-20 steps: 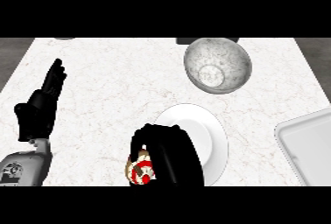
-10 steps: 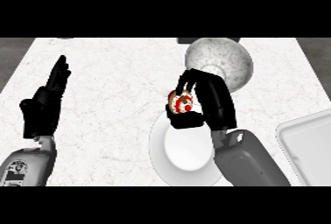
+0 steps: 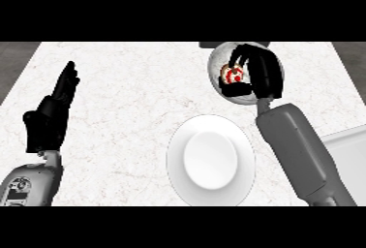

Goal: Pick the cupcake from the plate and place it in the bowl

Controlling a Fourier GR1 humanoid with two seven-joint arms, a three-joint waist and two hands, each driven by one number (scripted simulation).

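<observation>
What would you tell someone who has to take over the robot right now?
Right hand: shut on the cupcake, holding it over the bowl at the counter's far side.
Left hand: open, resting at the view's left, fingers up, holding nothing.
Plate: in the middle near the front edge, nothing on it.
Done: cupcake picked off the plate and carried to the bowl.
Left: probably lower it a little, open the fingers so the cupcake sits in the bowl, then pull the right hand back. Whether it already touches the bowl's bottom cannot be told.
</observation>
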